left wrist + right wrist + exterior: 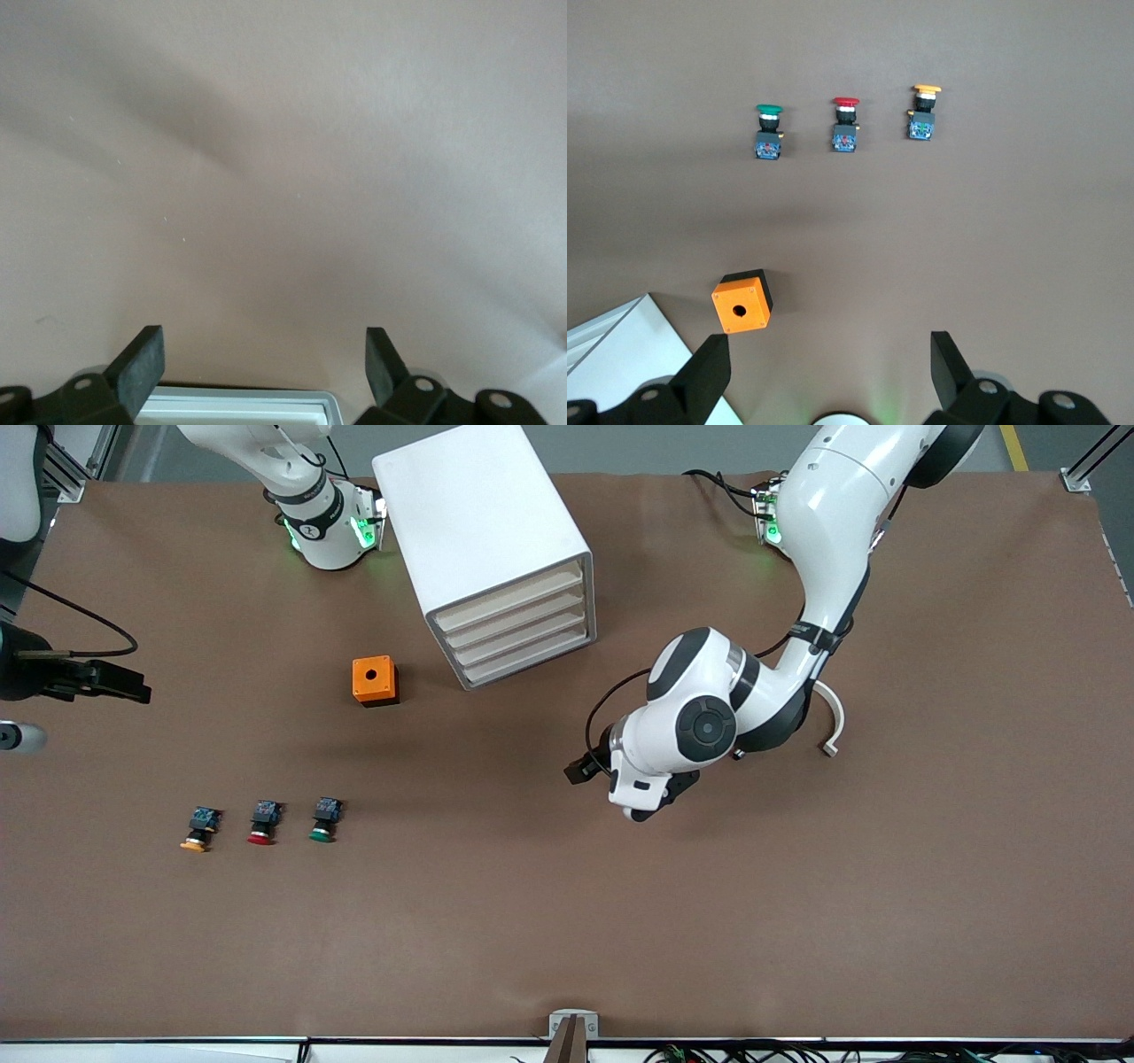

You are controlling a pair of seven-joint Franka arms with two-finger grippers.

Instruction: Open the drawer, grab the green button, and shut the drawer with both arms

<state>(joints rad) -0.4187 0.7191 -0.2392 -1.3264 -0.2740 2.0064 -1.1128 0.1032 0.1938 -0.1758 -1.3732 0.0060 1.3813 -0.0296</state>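
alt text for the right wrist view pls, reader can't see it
Three push buttons lie in a row on the brown table: the green-capped button, a red-capped button and an orange-capped button. Closer to the camera sit an orange box with a round hole and a corner of the white cabinet. The right gripper hangs empty, fingers open.

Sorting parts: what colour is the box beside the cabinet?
Orange box, black base; right wrist view.
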